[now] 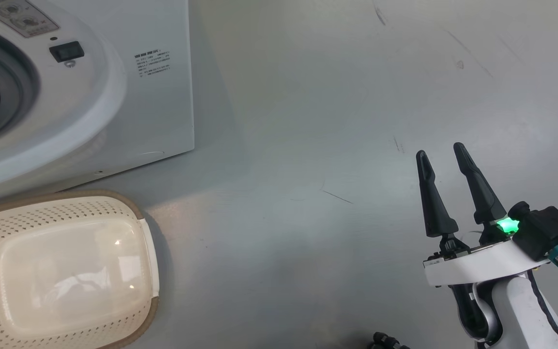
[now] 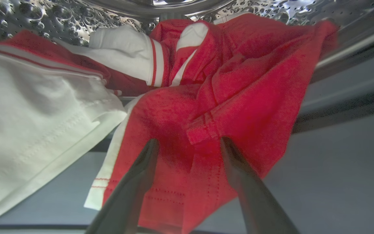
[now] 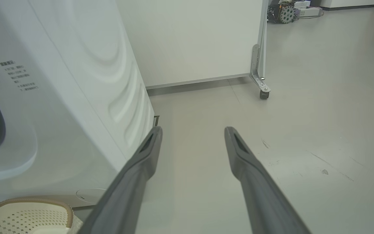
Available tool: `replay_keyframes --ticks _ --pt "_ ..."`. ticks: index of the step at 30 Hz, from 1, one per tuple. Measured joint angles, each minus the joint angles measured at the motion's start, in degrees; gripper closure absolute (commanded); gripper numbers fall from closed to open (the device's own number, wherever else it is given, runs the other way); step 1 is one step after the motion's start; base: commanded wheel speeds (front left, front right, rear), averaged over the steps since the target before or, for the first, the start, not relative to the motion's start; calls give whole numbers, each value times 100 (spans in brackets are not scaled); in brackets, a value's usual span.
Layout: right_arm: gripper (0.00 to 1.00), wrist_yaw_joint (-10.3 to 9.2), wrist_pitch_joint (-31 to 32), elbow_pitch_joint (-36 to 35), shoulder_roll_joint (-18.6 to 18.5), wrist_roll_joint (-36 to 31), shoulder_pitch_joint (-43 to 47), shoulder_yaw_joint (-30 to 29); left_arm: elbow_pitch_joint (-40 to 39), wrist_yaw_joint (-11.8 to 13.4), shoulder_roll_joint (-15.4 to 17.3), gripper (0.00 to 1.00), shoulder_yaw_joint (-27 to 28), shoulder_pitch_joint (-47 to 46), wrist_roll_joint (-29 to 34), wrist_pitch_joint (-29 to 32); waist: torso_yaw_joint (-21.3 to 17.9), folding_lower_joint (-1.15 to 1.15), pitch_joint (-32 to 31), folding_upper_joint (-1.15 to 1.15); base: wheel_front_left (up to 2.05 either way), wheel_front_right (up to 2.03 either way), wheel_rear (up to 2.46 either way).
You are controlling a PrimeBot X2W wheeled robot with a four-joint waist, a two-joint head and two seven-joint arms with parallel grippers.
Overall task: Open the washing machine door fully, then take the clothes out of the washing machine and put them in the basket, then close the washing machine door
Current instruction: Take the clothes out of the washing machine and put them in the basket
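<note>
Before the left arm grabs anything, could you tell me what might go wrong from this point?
1. The left gripper stands open at a loose red fold of the clothes; a shallow pinch there could slip as it pulls.
2. The red fabric lies bunched with the white piece in the drum, so one pull may drag both out onto the floor.
3. The basket sits low in front of the washing machine, and trailing cloth could land beside it.

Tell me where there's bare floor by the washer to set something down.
The widest bare floor lies between the washing machine, the basket and the right end effector. The basket's inside is bare too. It's crowded in the drum, where red and white clothes spill before the open left end effector.
</note>
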Motion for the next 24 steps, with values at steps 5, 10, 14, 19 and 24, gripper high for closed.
replay_keyframes --ticks 5,10,14,19,24 --pt "0 0 0 2 0 -7 -17 15 261 -1 -3 0 3 -133 -38 143 -26 0 6 0 0 0 0" --pt "0 0 0 4 -2 -13 -41 13 477 -11 -29 55 52 -263 -250 253 -37 0 -4 0 0 0 0" --pt "0 0 0 27 -3 -13 -79 -3 600 -68 -77 100 71 -355 -314 298 -36 0 -20 0 0 0 0" --pt "0 0 0 56 -5 -13 -79 -8 720 -147 -91 100 52 -408 -314 298 -21 0 -50 0 0 0 0" --pt "0 0 0 63 -2 -13 -81 -77 835 -238 -122 100 -2 -446 -303 166 13 0 -99 0 0 0 0"
